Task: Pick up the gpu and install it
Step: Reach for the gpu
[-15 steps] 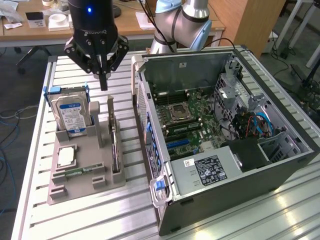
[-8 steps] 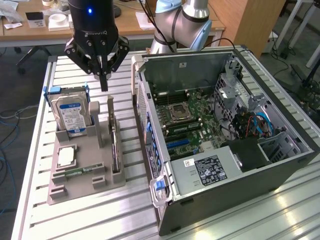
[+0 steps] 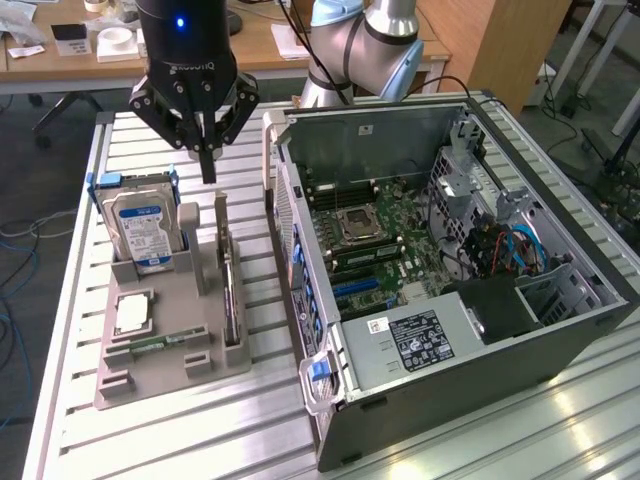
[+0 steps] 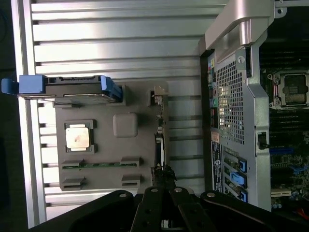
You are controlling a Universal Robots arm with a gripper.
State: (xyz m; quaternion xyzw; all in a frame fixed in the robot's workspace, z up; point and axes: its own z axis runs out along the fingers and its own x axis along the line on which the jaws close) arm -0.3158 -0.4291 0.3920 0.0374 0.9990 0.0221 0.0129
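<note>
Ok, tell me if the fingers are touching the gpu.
Apart. The exterior view shows the shut fingers above the gpu in its grey holder, a clear gap between them.

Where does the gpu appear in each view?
Exterior view: gpu stands on edge in the slot of the gray holder nearest the computer case.
Wrist view: gpu seen edge-on, on the holder's side facing the case.
Shared landmark: the blue-railed hard drive in that holder.

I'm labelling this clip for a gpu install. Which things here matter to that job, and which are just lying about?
For the job: gpu, standing on edge in the grey holder; gripper above that holder; open computer case.
Lying about: hard drive, processor chip, memory stick.
</note>
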